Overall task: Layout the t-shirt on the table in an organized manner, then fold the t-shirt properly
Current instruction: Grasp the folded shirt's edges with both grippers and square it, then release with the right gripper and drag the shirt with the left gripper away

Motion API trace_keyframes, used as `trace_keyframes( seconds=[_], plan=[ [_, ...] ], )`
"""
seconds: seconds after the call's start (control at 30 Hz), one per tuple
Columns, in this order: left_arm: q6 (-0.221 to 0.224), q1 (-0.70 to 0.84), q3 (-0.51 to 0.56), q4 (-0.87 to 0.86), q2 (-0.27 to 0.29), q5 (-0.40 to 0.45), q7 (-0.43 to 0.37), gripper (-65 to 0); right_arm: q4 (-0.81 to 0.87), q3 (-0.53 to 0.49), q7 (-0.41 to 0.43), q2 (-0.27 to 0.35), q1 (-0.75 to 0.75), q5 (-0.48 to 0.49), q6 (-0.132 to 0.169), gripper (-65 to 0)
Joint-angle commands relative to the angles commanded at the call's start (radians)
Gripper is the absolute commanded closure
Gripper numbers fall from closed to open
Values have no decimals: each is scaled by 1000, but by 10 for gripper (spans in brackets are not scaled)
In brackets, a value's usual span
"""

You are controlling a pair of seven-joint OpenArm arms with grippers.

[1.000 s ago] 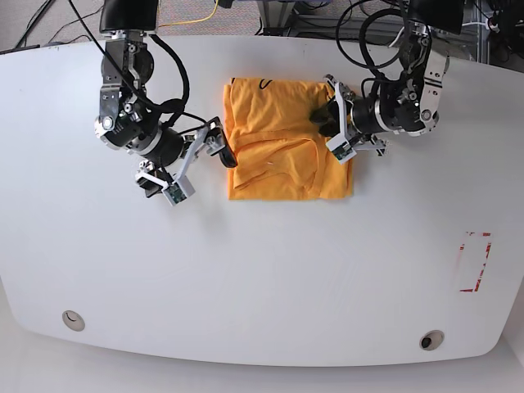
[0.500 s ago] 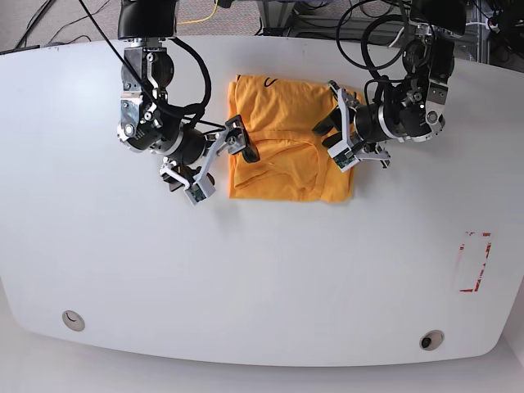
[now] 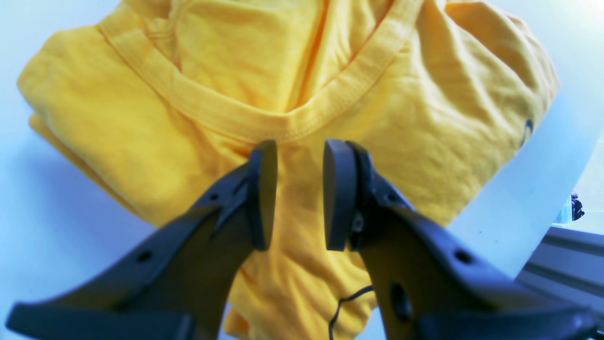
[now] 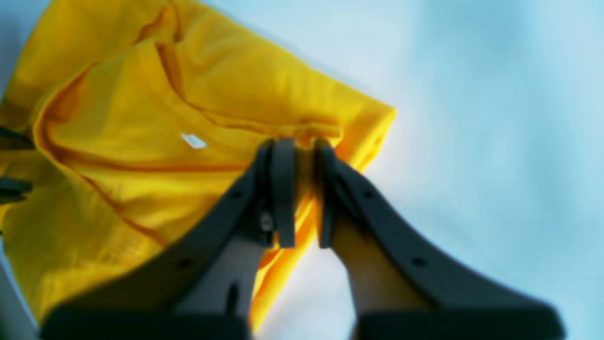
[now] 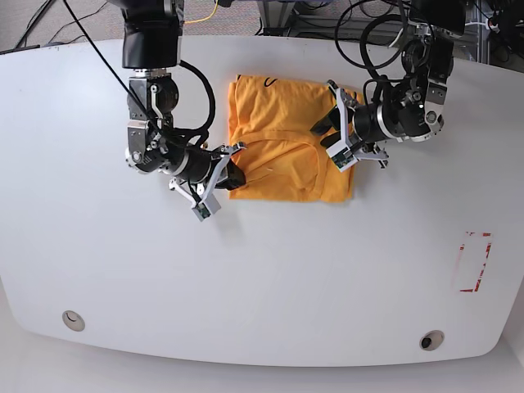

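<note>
- The t-shirt [image 5: 282, 139] lies folded on the table [image 5: 262, 278], near its far edge.
- Left gripper [image 3: 296, 193]: jaws parted, empty, over the collar.
- Right gripper [image 4: 302, 193]: jaws nearly closed, pinching the shirt's corner edge.

Black and yellow cables [image 5: 201, 12] trail behind the far edge.

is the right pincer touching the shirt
Touching. In the right wrist view the right pincer has its jaws nearly closed on the folded corner edge of the shirt, with orange cloth showing between them.
</note>
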Motion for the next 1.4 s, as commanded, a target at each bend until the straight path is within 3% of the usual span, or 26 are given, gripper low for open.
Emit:
trace_keyframes(
  seconds=[0.73,0.87,1.03,1.13,1.4],
  plan=[
    [0,-54,8,0,2,0,0,-154,-6,6,2,8,138,-9,-9,-48],
    [0,-77,21,-2,37,0,0,-156,-5,8,2,9,144,-11,-9,-176],
    [0,-123,49,-3,103,2,11,-156,83,38,-5,52,160,-2,-9,-495],
    [0,-143,71,-8,146,11,11,-156,163,69,-8,60,157,-6,-9,-628],
    [0,-166,143,-101,279,127,-32,-156,341,110,-112,143,130,0,-2,-650]
  ],
)
